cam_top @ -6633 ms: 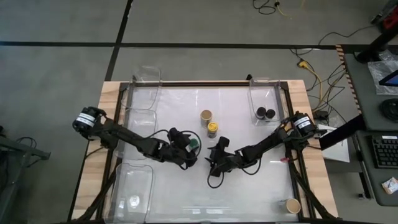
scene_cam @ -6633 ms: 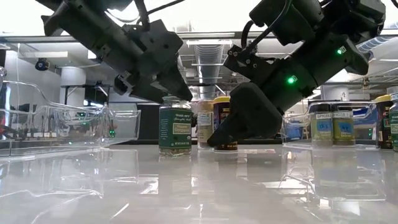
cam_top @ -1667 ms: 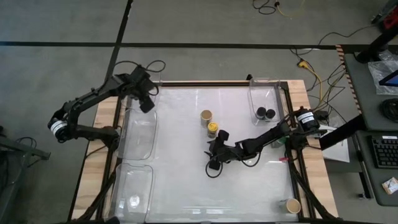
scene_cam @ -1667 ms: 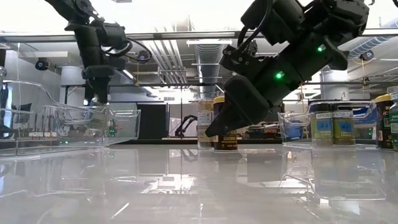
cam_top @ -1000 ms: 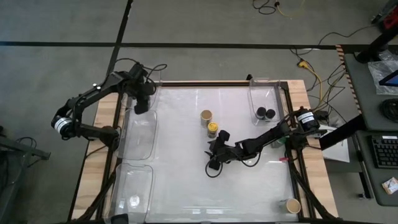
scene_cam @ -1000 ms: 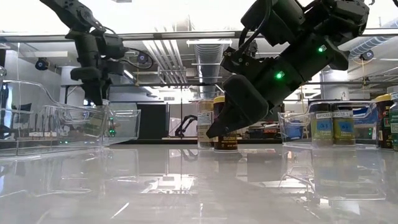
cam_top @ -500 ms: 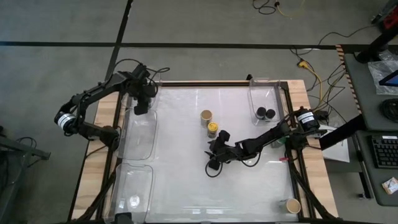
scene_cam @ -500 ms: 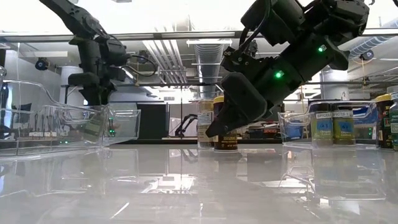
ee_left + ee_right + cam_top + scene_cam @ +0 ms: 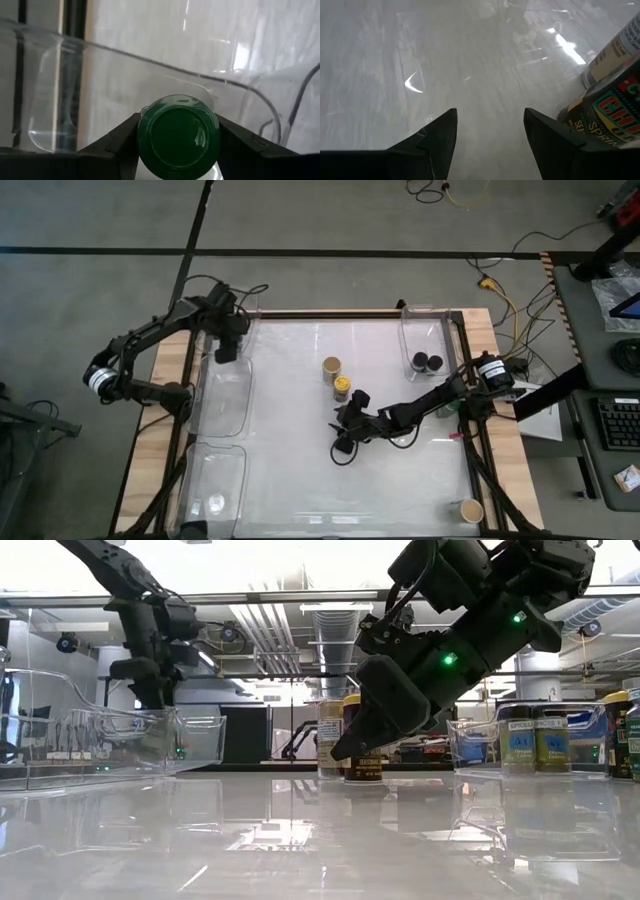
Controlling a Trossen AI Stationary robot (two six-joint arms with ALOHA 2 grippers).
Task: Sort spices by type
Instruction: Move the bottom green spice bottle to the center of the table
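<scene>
My left gripper (image 9: 228,346) hangs over the clear bin (image 9: 226,402) at the table's far left, shut on a green-lidded spice jar (image 9: 178,136). My right gripper (image 9: 344,444) stands open low over the middle of the table, with nothing between its fingers (image 9: 490,135). Just beyond it a tan-lidded jar (image 9: 331,366) and a yellow-lidded jar (image 9: 342,387) stand upright on the table. In the right wrist view these two jars (image 9: 612,107) show off to one side of the fingers. My left gripper pinches the green-lidded jar between its two fingers (image 9: 122,142), one on each side of the jar at its lid (image 9: 144,131). The fingers come from above, pointing steeply down. The jar hangs upright, lid up, inside the bin's outline; whether its base touches the bin's floor is hidden.
Two black-lidded jars (image 9: 427,361) stand in the clear bin (image 9: 424,330) at the far right. Another clear bin (image 9: 214,480) lies at the near left. A tan-lidded jar (image 9: 471,510) stands at the near right corner. A dark frame (image 9: 330,316) runs around the table.
</scene>
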